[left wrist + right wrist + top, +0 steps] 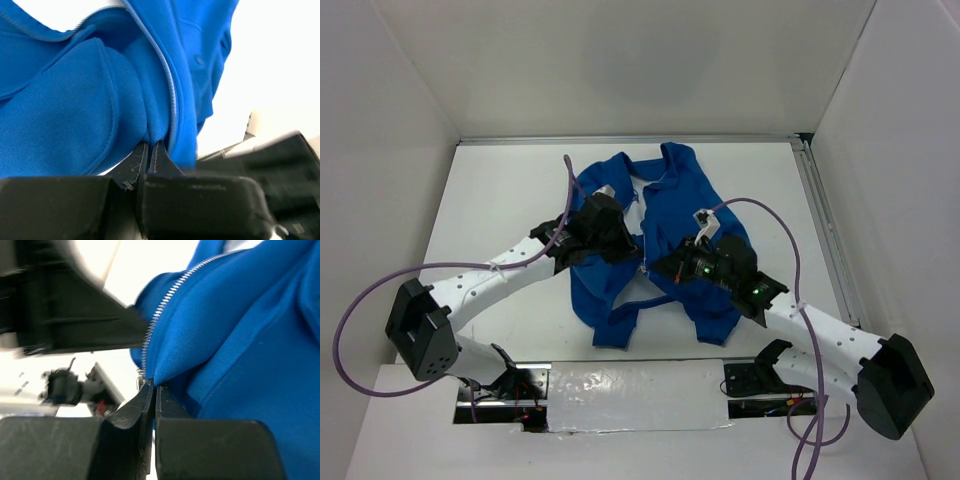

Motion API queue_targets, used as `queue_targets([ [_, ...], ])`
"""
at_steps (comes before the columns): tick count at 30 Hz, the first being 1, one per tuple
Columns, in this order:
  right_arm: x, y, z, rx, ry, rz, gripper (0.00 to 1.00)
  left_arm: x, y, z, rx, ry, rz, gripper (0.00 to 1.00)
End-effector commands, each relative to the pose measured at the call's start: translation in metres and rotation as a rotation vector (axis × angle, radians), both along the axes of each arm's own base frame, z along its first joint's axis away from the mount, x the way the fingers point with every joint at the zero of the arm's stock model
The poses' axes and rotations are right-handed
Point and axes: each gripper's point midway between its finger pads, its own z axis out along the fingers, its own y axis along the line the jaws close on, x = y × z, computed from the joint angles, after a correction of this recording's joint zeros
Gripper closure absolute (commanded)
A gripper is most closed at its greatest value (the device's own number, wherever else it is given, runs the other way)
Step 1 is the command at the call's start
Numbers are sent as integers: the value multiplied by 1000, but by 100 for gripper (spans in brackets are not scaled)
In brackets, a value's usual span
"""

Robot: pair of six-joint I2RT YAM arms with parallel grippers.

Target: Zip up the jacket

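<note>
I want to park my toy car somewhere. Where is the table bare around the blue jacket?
Bare table left of the jacket up to the wall, right of it up to the metal rail, and a strip behind the collar. The middle is crowded: left gripper and right gripper both pinch the jacket.

Your right tool point(154, 387) has its two fingers pressed together on a fold of the blue jacket point(240, 340), right at the lower end of the silver zipper point(165, 305), whose teeth run up and to the right. A dark, blurred body point(65, 305) fills the upper left.
</note>
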Motion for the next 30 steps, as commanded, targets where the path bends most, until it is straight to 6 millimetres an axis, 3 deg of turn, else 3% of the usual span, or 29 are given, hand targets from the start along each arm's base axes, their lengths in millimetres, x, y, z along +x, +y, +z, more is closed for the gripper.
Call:
queue_targets([
  [1, 31, -4, 10, -10, -40, -137, 100, -4, -16, 56, -134, -139, -105, 100],
  [5, 57, -9, 12, -9, -62, -259, 100, -22, -10, 71, -168, -213, -172, 100],
  [9, 79, -5, 51, 100, -196, -370, 100, -42, -10, 85, -198, -237, -230, 100],
  [10, 84, -2, 74, 158, -244, -376, 100, -46, -7, 83, -177, -225, -226, 100],
  [14, 89, -9, 112, 196, -335, -425, 100, -46, 7, 84, -133, -215, -168, 100],
  [16, 81, -17, 128, 168, -376, -417, 100, -49, 12, 88, -137, -223, -160, 100],
  [19, 65, -33, 135, 111, -371, -415, 100, -38, 28, 86, -106, -250, -74, 100],
  [23, 41, -44, 147, 89, -392, -363, 100, -34, 30, 84, -121, -252, -63, 100],
  [26, 20, -31, 162, 125, -419, -237, 100, -32, 21, 77, -142, -231, -84, 100],
  [29, 8, -8, 157, 115, -397, -114, 100, -31, 7, 69, -153, -203, -126, 100],
  [30, 6, 5, 148, 101, -373, -69, 100, -31, 1, 62, -150, -177, -141, 100],
])
